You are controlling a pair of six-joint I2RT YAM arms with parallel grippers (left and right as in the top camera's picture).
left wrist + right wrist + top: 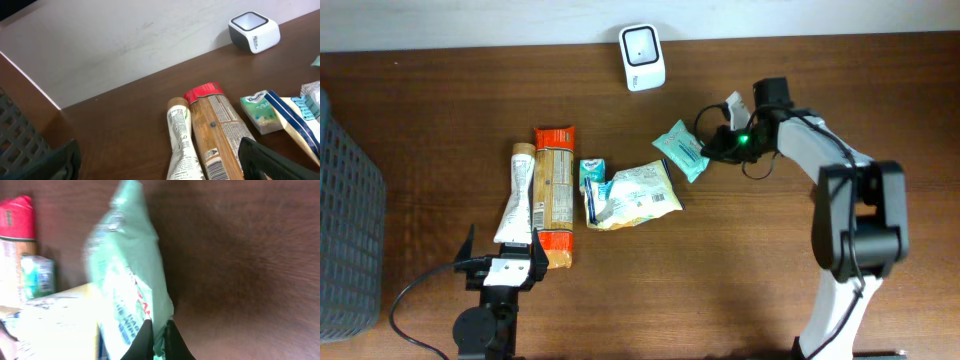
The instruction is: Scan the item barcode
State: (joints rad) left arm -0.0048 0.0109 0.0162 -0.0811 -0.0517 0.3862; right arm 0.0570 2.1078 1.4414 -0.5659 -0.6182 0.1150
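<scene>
The right gripper (159,330) pinches one edge of the mint-green packet (680,150) — just right of the white snack bag (638,195), near the white scanner (642,57) — while the left gripper (503,243) stands spread wide beside the pasta pack (555,195).

Overhead view: fixed above the table (740,260), looking straight down from far enough to take in most of the tabletop, the wall side at the top of the frame; left wrist view: low and near the tabletop, facing obliquely across it toward the wall, the left fingers (265,157) at the lower edge; right wrist view: very close and blurred, looking along the right fingers (145,340) onto the green packet (130,280); overhead and left wrist share the scanner (642,57), tube (517,195) and pasta pack (555,195); overhead and right wrist share the green packet and the pasta pack's red end.
</scene>
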